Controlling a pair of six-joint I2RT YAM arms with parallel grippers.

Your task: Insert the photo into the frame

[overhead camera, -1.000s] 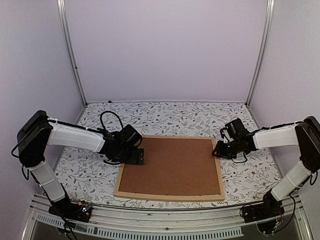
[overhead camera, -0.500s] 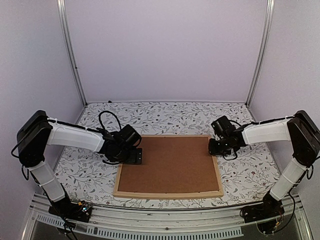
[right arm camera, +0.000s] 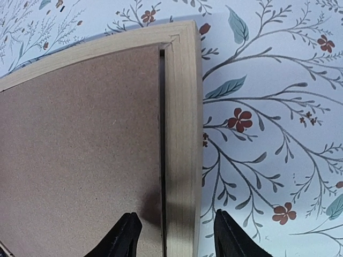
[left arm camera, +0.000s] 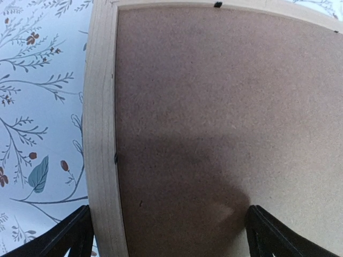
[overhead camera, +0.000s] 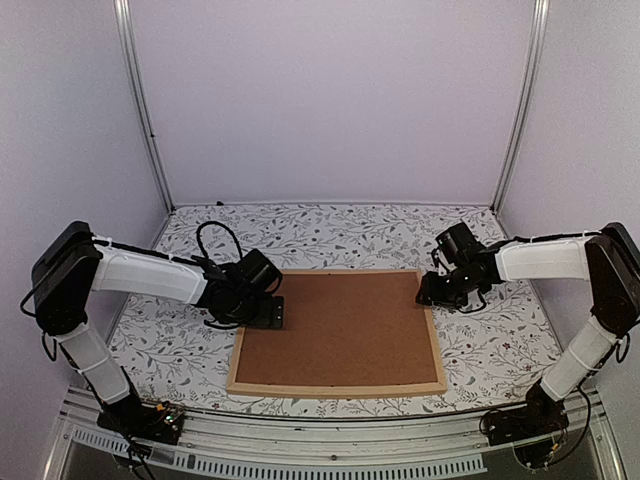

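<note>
The frame [overhead camera: 338, 390] lies face down on the floral cloth, and a brown backing board [overhead camera: 340, 330] fills it. The photo is hidden. My left gripper [overhead camera: 272, 312] is wide open over the frame's left rail [left arm camera: 101, 134]. One of its fingers [left arm camera: 69, 235] is outside the rail and the other [left arm camera: 268, 235] is above the board [left arm camera: 225, 107]. My right gripper [overhead camera: 427, 290] is open astride the right rail [right arm camera: 182, 118] near the far right corner. The right gripper [right arm camera: 176, 225] has nothing pinched, with one tip over the board [right arm camera: 80, 150] and the other over the cloth.
The floral tablecloth [overhead camera: 330, 235] covers the table around the frame. Pale walls and two metal posts [overhead camera: 147, 110] close in the back and sides. A small black tab [left arm camera: 217, 4] sits at the frame's inner edge.
The right gripper's jaws have widened around the right rail, and its arm has shifted a little. The frame has slid slightly left and away. The left arm has hardly moved.
</note>
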